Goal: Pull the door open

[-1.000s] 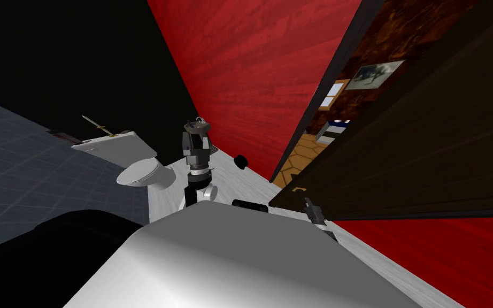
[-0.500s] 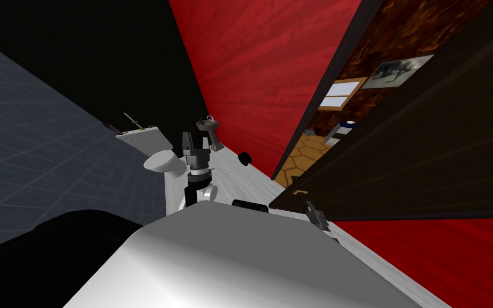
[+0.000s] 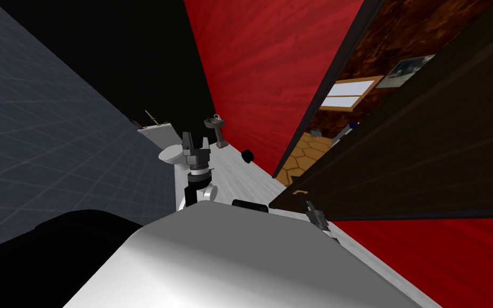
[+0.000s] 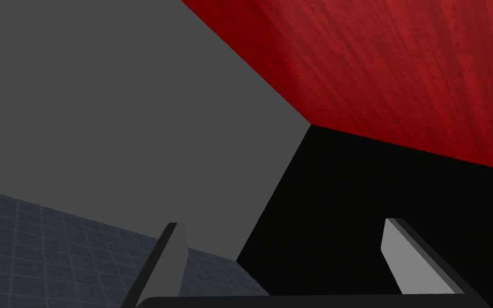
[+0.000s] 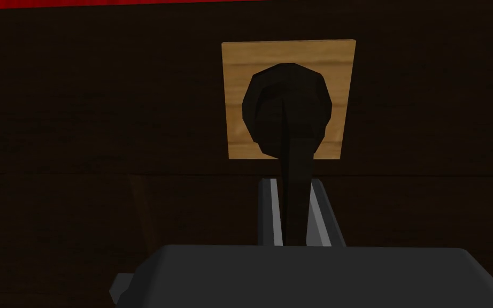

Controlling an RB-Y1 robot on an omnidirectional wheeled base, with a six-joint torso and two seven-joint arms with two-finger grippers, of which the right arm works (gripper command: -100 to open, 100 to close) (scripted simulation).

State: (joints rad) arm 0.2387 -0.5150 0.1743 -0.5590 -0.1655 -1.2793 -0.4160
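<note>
Door (image 3: 427, 160): cut off by the head view's top and right edges.
Handle lever (image 5: 295, 160): free end was hidden between the right gripper (image 5: 292, 183) fingers and behind its dark body.
Toilet (image 3: 168, 154): one side was covered by the left gripper (image 3: 195, 140).
Room beyond doorway (image 3: 357, 64): mostly screened; a window and a framed picture inside could be made out.

Red grained wall (image 3: 272, 64) ahead; grey tiled wall (image 3: 53, 133) at left, black area (image 3: 133, 53) between them. Pale floor (image 3: 240, 179) strip below. White toilet (image 3: 170, 154) against tiled wall, pedestal sink (image 3: 217, 127) just beyond, near red wall. Small black round object (image 3: 247, 156) on floor at red wall's foot. Past red wall's edge: honeycomb-patterned floor (image 3: 304, 152), wood-framed window (image 3: 349, 95), framed picture (image 3: 408, 67) on mottled brown wall (image 3: 400, 27).
</note>
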